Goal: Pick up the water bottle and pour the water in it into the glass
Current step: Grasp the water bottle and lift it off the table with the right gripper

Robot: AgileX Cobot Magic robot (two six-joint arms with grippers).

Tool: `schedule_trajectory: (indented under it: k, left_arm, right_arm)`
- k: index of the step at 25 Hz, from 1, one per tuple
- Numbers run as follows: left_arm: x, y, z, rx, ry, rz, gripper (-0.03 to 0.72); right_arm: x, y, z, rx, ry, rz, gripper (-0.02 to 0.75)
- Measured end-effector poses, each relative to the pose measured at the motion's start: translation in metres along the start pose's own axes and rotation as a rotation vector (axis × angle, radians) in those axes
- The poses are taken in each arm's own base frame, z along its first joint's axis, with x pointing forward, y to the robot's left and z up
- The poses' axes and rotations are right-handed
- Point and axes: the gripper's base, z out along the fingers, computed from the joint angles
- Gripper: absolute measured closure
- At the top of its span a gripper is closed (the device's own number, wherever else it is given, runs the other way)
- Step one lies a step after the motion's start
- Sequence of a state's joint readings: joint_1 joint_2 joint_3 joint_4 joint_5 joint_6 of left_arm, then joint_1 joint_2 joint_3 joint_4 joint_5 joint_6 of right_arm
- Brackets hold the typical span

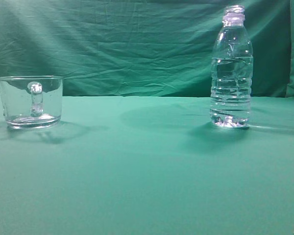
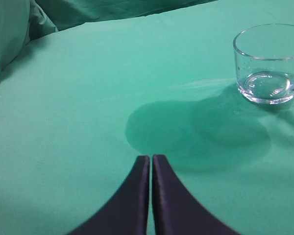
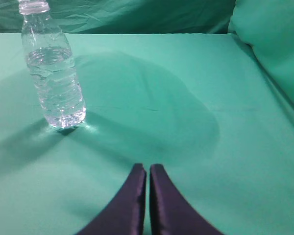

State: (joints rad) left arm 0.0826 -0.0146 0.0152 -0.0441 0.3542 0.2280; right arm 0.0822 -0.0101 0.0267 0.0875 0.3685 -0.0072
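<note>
The water bottle (image 1: 231, 68) stands upright and uncapped on the green cloth at the right, water (image 1: 231, 90) filling it to about two thirds. It also shows in the right wrist view (image 3: 53, 73), far left of my right gripper (image 3: 148, 167), which is shut and empty above the cloth. The glass (image 1: 31, 101) stands empty at the left, its handle facing the camera. In the left wrist view the glass (image 2: 269, 63) sits at the upper right, well ahead of my left gripper (image 2: 151, 157), which is shut and empty. Neither gripper shows in the exterior view.
A green cloth covers the table (image 1: 147, 171) and hangs as a creased backdrop (image 1: 137, 44) behind it. Folds of cloth rise at the left edge in the left wrist view (image 2: 10, 39) and at the right edge in the right wrist view (image 3: 269, 39).
</note>
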Motion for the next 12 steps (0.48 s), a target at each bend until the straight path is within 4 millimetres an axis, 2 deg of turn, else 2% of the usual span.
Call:
schedule_trajectory:
  k: [12]
  left_arm:
    - [0.0000, 0.0000, 0.0000, 0.000, 0.000, 0.000, 0.688]
  right_arm:
    - [0.0000, 0.0000, 0.0000, 0.000, 0.000, 0.000, 0.738]
